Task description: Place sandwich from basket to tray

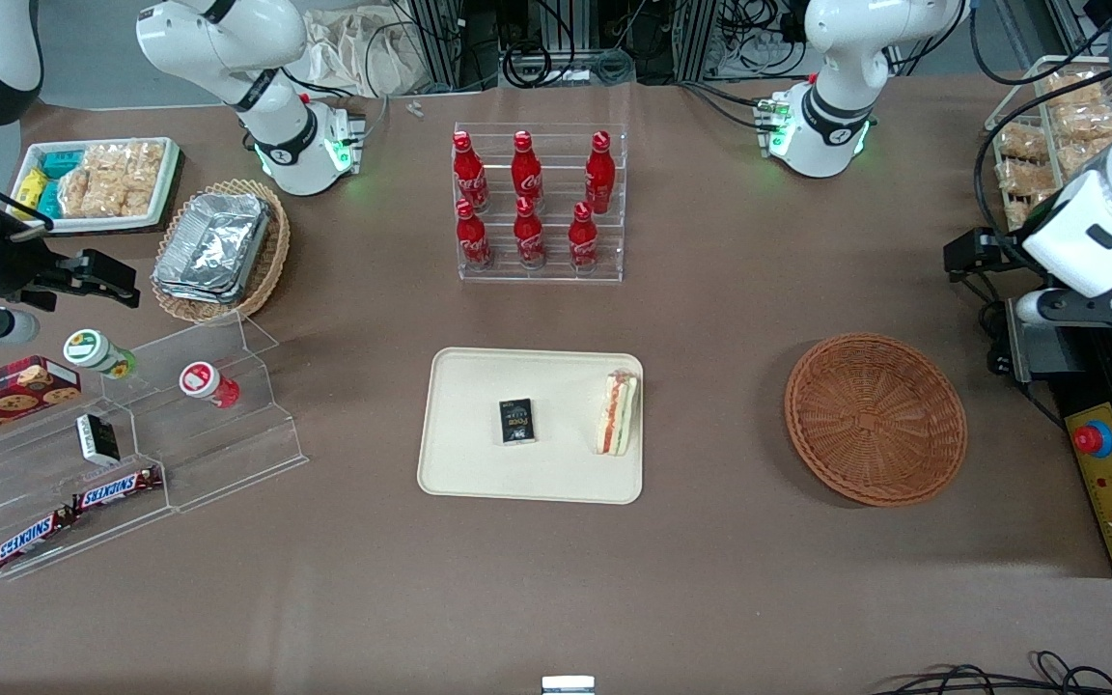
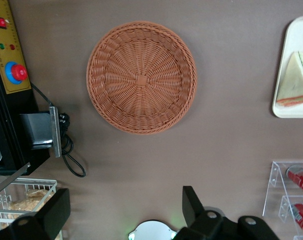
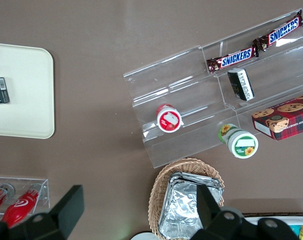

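The tray (image 2: 296, 75) was cut off at the picture's edge in the left wrist view, so only one end of it showed, with the sandwich (image 2: 296, 79) lying on it near that rim. In the front view the whole tray (image 1: 479, 463) was plain, and the sandwich (image 1: 618, 414) lay apart from a small black packet (image 1: 517, 421). The round wicker basket (image 1: 875, 418) sat toward the working arm's end of the table. The gripper (image 2: 122, 212) hung high above bare tablecloth, farther from the front camera than the basket, its jaws spread wide and holding nothing.
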Motion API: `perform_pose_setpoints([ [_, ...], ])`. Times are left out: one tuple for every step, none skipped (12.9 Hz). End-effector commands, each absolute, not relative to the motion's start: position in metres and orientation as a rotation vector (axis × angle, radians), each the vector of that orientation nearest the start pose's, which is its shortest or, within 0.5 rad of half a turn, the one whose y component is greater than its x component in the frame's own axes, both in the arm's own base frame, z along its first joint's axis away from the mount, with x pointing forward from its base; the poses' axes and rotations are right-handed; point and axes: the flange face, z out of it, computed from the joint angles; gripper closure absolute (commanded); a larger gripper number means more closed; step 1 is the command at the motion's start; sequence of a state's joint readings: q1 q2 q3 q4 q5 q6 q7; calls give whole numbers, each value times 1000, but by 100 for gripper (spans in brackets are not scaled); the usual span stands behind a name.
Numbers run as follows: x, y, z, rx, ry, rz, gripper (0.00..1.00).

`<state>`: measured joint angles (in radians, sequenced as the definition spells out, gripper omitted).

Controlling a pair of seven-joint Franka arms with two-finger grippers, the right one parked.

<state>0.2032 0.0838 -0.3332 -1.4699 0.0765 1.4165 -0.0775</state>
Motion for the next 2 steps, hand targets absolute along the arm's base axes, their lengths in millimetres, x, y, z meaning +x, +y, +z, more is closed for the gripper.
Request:
perform_pose_setpoints([
  [559,-56,623,-3084,-25,166,0],
  [559,-56,623,-3084,-25,166,0],
])
